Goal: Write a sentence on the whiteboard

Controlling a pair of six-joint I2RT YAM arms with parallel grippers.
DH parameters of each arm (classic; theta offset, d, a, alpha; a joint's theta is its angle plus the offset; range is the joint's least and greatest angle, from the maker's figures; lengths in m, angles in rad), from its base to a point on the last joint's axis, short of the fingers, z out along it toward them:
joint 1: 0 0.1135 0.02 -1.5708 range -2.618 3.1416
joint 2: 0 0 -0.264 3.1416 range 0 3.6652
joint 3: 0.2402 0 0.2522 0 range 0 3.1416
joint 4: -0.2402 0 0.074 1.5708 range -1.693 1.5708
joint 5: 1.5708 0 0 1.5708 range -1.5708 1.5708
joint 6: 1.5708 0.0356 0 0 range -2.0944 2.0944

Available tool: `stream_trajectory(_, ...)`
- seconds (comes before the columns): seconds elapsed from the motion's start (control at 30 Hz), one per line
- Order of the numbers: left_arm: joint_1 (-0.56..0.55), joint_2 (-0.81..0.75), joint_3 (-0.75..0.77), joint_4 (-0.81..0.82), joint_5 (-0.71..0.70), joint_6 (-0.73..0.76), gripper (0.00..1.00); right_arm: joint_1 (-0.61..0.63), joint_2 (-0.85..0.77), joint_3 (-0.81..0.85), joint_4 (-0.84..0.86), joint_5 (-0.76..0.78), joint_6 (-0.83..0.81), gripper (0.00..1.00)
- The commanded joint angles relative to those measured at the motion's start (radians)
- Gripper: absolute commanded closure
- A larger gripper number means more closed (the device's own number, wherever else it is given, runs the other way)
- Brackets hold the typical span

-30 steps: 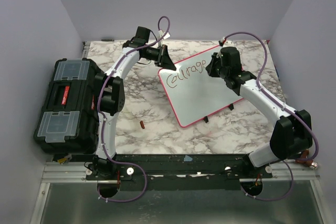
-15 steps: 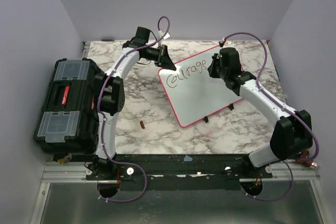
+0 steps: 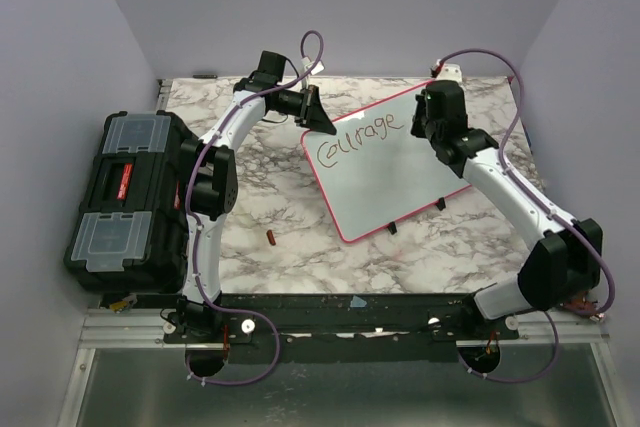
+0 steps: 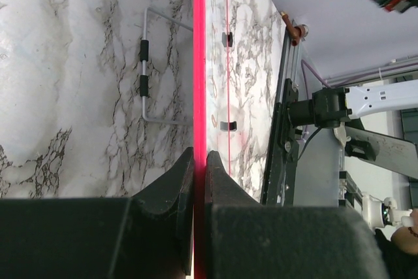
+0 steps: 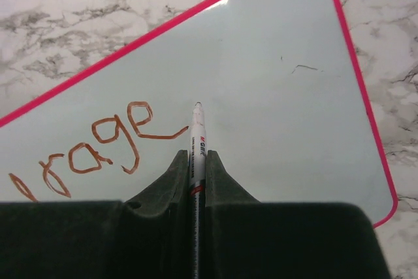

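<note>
The whiteboard (image 3: 390,182) lies tilted on the marble table, white with a pink-red rim. One line of dark handwriting, the sentence (image 3: 355,139), reads "Courage"; its end "rage" (image 5: 98,148) shows brown in the right wrist view. My left gripper (image 3: 322,122) is shut on the board's far left corner, and the red rim (image 4: 199,63) runs straight out from between the left gripper (image 4: 200,158) jaws. My right gripper (image 3: 432,119) hangs over the board's far right part, shut on a white marker (image 5: 197,132). The marker's tip sits just right of the "e" tail.
A black toolbox (image 3: 130,202) with clear lid compartments stands at the left table edge. A small red-brown piece (image 3: 271,238) lies on the marble left of the board. Two black clips (image 3: 392,228) stick out at the board's near edge. Purple-grey walls close three sides.
My right arm has swung right and toward the far edge with the marker, away from the end of the word. The left gripper and the board have not moved.
</note>
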Motion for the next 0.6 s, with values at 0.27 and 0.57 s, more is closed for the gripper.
stream_trajectory(0.27,-0.006,-0.045,-0.035,0.077,-0.011,0.12,1.0,-0.001,-0.237,-0.14,0.18,0.052,-0.023,0.99)
stream_trajectory(0.57,-0.005,-0.043,-0.033,0.079,-0.008,0.12,1.0,-0.008,-0.227,-0.201,0.172,0.018,-0.01,0.99)
